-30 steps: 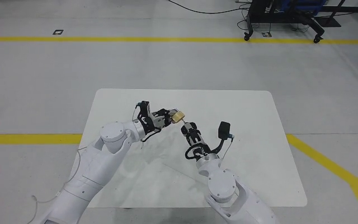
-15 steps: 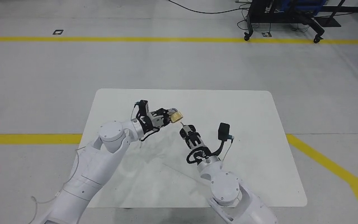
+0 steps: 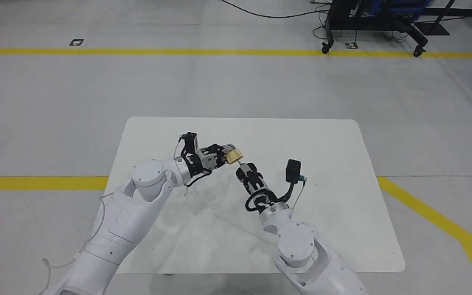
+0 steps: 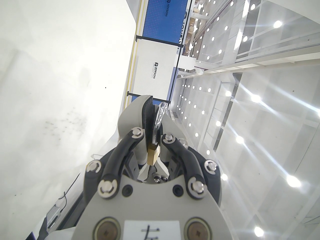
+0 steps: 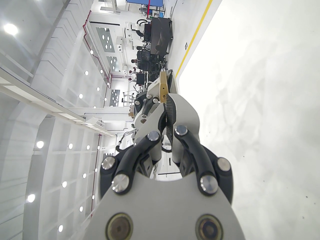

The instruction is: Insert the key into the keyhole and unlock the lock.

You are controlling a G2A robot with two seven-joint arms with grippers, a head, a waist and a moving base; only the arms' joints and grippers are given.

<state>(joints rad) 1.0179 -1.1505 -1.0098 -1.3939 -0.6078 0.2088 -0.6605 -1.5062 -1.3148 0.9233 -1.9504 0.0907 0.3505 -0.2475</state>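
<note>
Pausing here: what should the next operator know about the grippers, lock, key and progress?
Left gripper: shut on the lock, held over the table.
Right gripper: shut, its tip close to the lock; the key is held between its fingers.
Done: lock gripped, grippers facing tip to tip.
Left: unclear whether the key has entered the keyhole. Check, insert, then turn to unlock.

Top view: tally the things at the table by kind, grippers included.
lock: 1
key: 1
grippers: 2 (left gripper, right gripper)
table: 1
Total: 5
</note>
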